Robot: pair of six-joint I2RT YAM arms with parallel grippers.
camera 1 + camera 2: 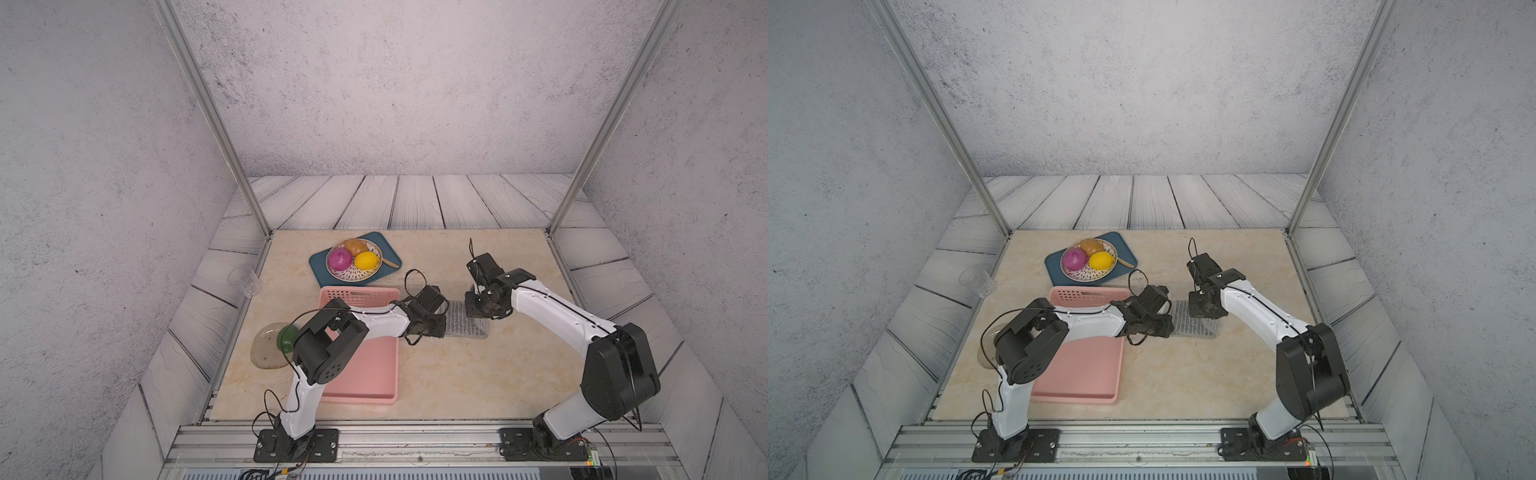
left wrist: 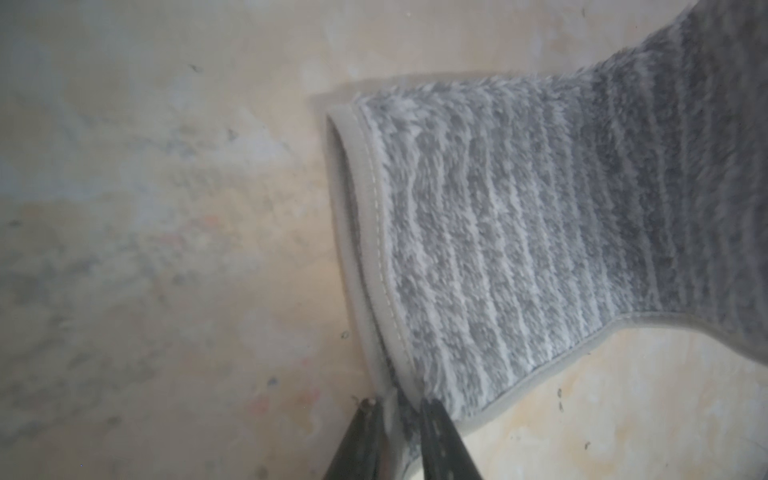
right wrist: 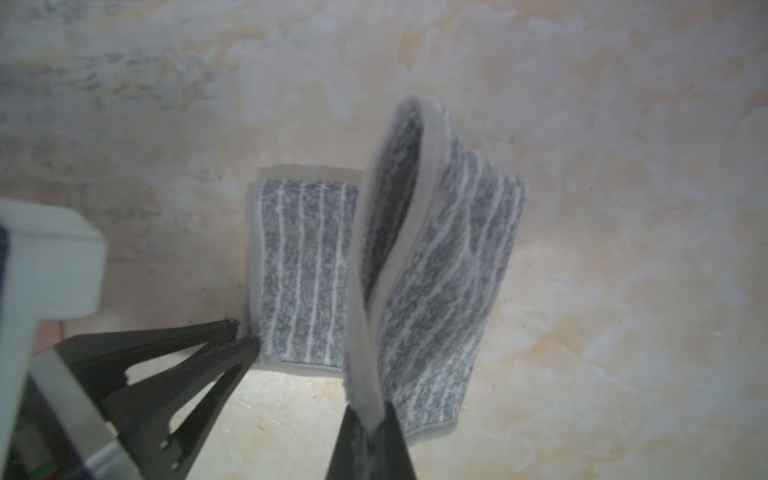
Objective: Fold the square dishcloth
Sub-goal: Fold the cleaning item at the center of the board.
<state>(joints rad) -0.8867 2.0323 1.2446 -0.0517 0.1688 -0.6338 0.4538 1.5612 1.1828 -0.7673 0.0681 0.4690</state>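
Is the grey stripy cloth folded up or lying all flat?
Folded over, not spread: the dishcloth shows two hemmed edges stacked, and the right gripper pinches one end up off the table.

In both top views the left arm (image 1: 374, 322) covers one side of the soft grey striped dishcloth (image 1: 463, 326) and the middle of the pink plastic basket (image 1: 365, 374). In a top view its elbow half hides a round green thing (image 1: 286, 338), unidentifiable, on the clear glass plate (image 1: 264, 353).
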